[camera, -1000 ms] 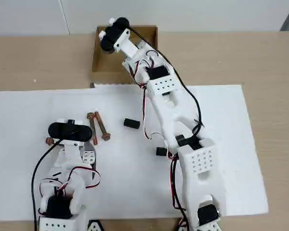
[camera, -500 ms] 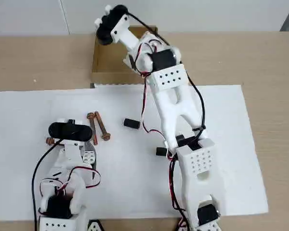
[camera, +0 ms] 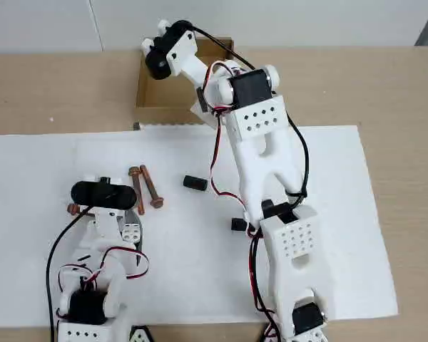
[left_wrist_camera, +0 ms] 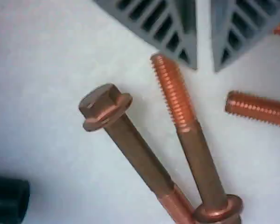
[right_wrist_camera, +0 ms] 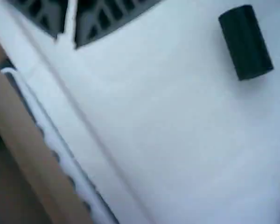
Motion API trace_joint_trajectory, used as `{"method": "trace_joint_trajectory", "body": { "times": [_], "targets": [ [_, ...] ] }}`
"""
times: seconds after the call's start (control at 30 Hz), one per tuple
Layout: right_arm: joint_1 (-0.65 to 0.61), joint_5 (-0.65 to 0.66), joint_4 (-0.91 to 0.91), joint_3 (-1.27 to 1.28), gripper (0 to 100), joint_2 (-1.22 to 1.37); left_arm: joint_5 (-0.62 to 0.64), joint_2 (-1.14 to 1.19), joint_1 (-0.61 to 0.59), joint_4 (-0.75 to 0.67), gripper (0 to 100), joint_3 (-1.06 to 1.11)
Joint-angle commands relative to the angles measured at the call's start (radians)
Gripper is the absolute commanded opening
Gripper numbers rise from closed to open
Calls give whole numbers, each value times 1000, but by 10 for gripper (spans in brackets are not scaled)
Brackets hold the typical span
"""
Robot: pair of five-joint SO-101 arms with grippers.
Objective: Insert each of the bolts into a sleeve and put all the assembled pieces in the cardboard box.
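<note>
Two copper bolts (camera: pixel 144 187) lie side by side on the white paper, and a third bolt (camera: pixel 73 209) pokes out beside the left arm. In the left wrist view the hex-headed bolt (left_wrist_camera: pixel 130 140) and its neighbour (left_wrist_camera: pixel 186 135) lie just below my left gripper (left_wrist_camera: pixel 204 65), which is shut and holds nothing. Two black sleeves (camera: pixel 194 182) (camera: pixel 238 224) rest mid-sheet. My right gripper (camera: pixel 200 105) hangs at the front edge of the cardboard box (camera: pixel 148 78), shut and empty (right_wrist_camera: pixel 67 39). One sleeve (right_wrist_camera: pixel 245 42) shows on the paper below it.
The white paper sheet (camera: pixel 328 185) covers most of the wooden table (camera: pixel 399 92). The box's front wall (right_wrist_camera: pixel 23 144) meets the paper's far edge. The right arm's long body (camera: pixel 260 157) spans the sheet's centre.
The right arm has raised its wrist and swung back from over the box toward its front edge. The left arm, the bolts and the sleeves have stayed put.
</note>
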Motion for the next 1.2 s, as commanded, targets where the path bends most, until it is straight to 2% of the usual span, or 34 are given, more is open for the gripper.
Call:
{"method": "trace_joint_trajectory", "body": {
  "times": [0.0,0.2,0.33,0.77,1.17],
  "targets": [
    [-19,-89,18,25,7,-18,-9,-11,-3,0,7,-5],
    [-21,-78,10,350,14,-116,-9,-11,-3,0,7,-5],
    [-41,-41,10,506,71,-148,-9,-11,-3,0,7,-5],
    [-147,2,10,519,144,-76,-9,-11,-3,0,7,-5],
    [-182,2,10,519,144,4,-8,-11,-3,0,7,-5]
  ]
}}
